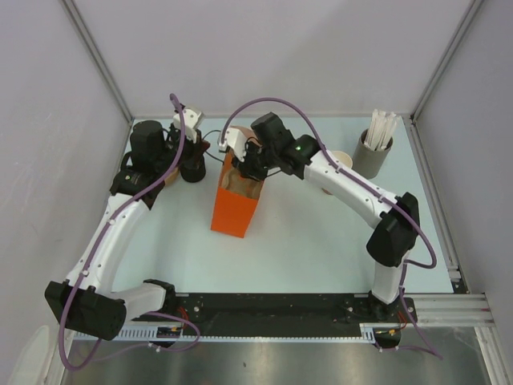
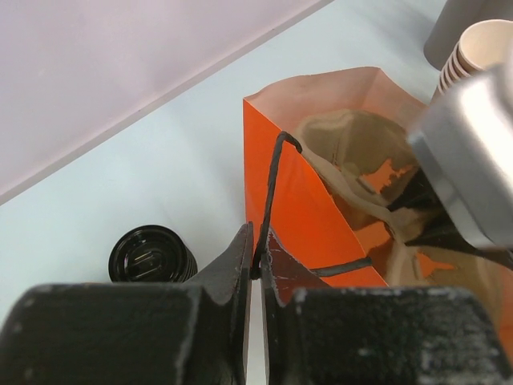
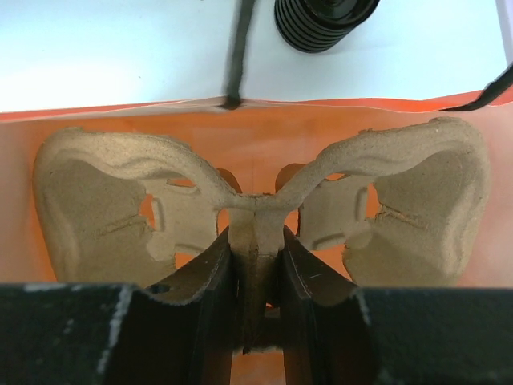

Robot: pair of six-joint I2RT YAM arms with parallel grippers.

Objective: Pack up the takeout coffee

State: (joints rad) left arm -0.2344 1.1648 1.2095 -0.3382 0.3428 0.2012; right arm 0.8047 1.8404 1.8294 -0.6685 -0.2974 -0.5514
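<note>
Pale blue-green surface (image 1: pixel 321 249), upright orange paper bag (image 1: pixel 234 210) at centre, tan moulded-pulp cup carrier (image 3: pixel 104 200) inside it, its middle ridge pinched by right fingers (image 3: pixel 212 273), left fingers (image 2: pixel 236 265) closed on bag's thin black handle (image 2: pixel 272 184), stack of tan paper cups (image 2: pixel 473 48) beyond bag, ribbed stack of round black plastic lids (image 2: pixel 151 255) left of bag, a single coffee cup indistinguishable.
</note>
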